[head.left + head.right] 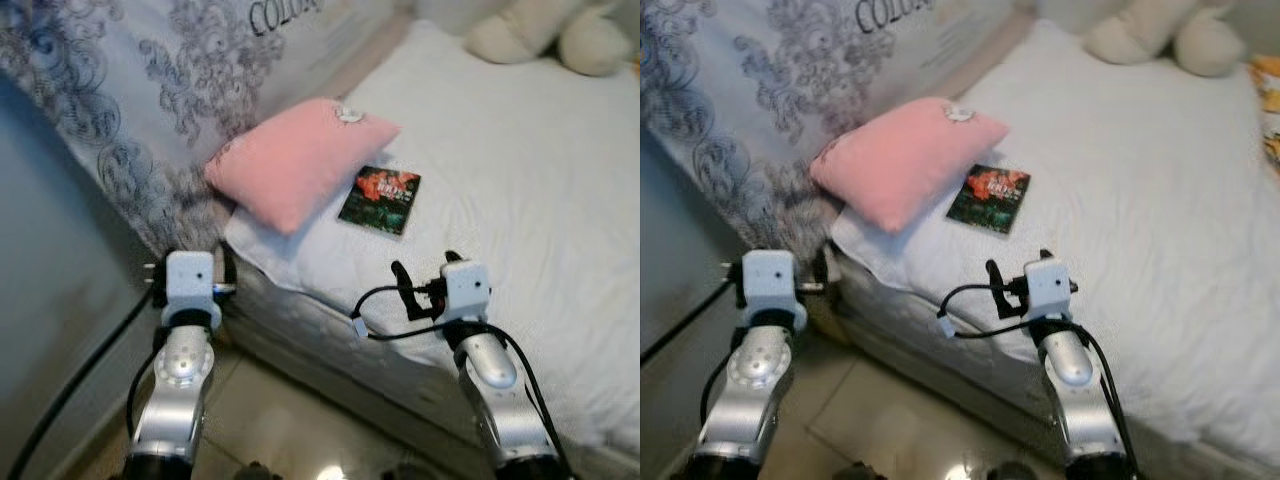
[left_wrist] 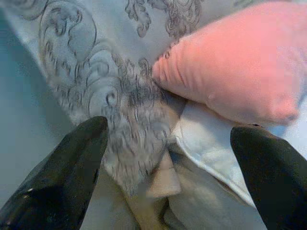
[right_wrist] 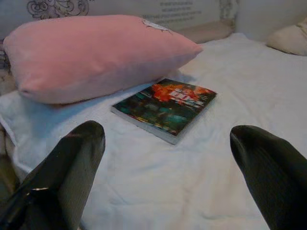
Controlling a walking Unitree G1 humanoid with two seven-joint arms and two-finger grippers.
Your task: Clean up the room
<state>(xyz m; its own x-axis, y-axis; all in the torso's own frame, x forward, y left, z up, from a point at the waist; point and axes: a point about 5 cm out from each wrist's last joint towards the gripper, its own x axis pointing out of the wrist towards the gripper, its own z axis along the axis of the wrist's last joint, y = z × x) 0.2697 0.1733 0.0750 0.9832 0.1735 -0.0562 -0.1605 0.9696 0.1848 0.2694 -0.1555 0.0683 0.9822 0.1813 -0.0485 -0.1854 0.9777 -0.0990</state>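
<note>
A bed (image 1: 520, 180) with a white cover is taking up the middle and right of the scene, while a patterned grey quilt (image 1: 130, 90) is draping down along its left side. A pink pillow (image 1: 295, 160) is lying at the near-left corner of the bed, its left end touching the quilt. Just to the right of the pillow, a book (image 1: 381, 199) with a dark green and red cover is lying flat on the white cover, close beside the pillow. A cream stuffed toy (image 1: 550, 30) is sitting at the far end of the bed, well apart from the book.

The left gripper (image 2: 168, 167) is hovering off the near-left corner of the bed, its fingers (image 2: 62, 172) spread apart and released, holding nothing; between them the folds of the quilt and the edge of the white cover are showing, with the end of the pillow just beyond. The right gripper (image 3: 168, 172) is hovering above the near edge of the bed, its fingers (image 3: 67, 172) likewise spread wide and empty, pointing toward the book, which is lying ahead of them with the pillow behind it. A black cable (image 1: 385, 300) is looping beside the right wrist. Pale floor tiles (image 1: 270, 420) are showing below, between the two silver arms.
</note>
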